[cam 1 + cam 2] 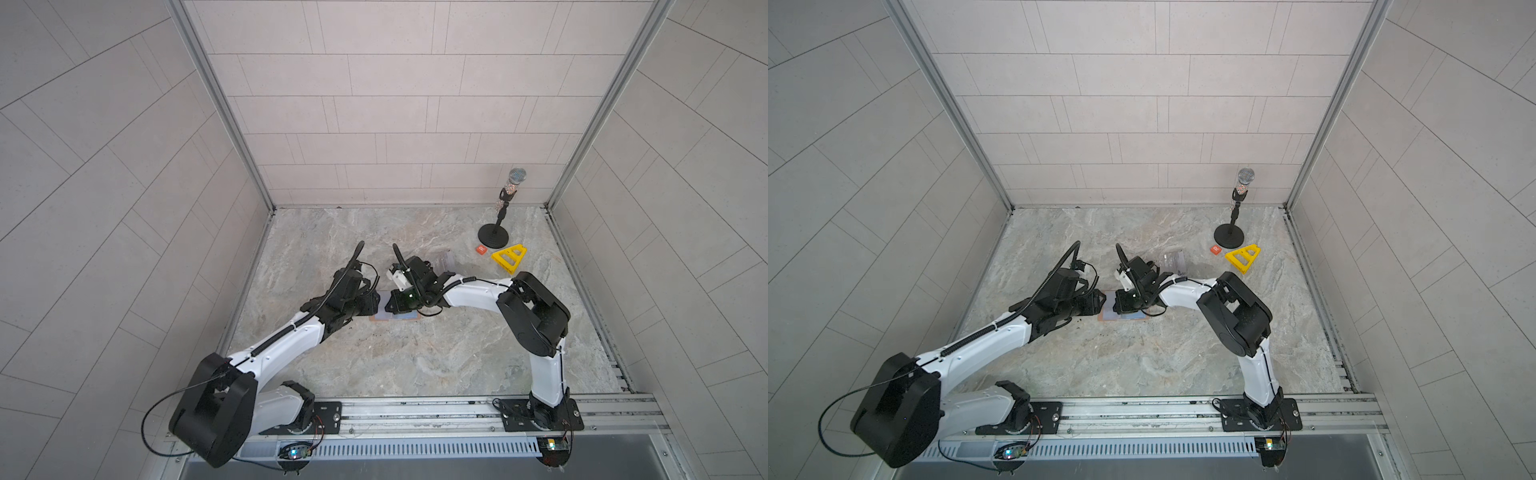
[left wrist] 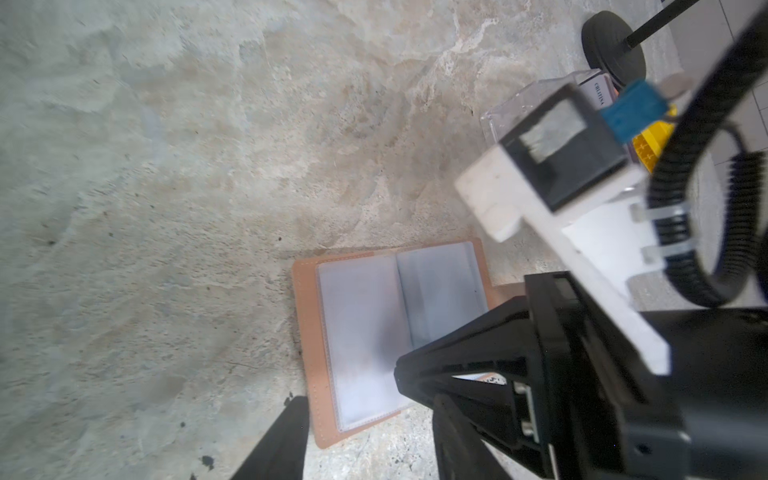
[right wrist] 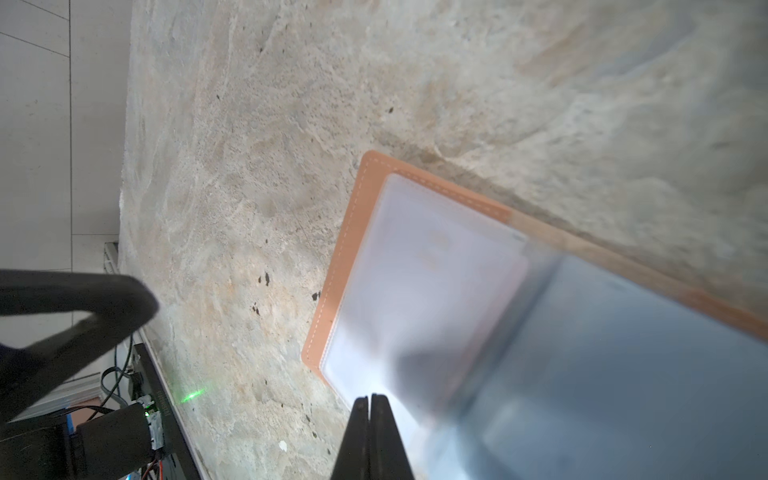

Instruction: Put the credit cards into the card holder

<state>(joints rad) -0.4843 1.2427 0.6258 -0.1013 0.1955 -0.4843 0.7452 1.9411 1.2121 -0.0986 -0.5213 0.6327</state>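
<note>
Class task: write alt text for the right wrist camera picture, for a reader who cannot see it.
An open tan card holder with cloudy clear sleeves lies flat on a marbled table. The right gripper shows at the picture's edge, its black fingers shut together, tips at the sleeves' edge.

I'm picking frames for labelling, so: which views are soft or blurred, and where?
Right wrist view: the open tan leather card holder has crisp stitching at its edge, but its clear sleeve pages smear toward the shut right gripper. Left wrist view: the holder is fairly sharp; the right arm's close white-and-black mount is out of focus. Both top views: sharp, evenly lit, no glare.
</note>
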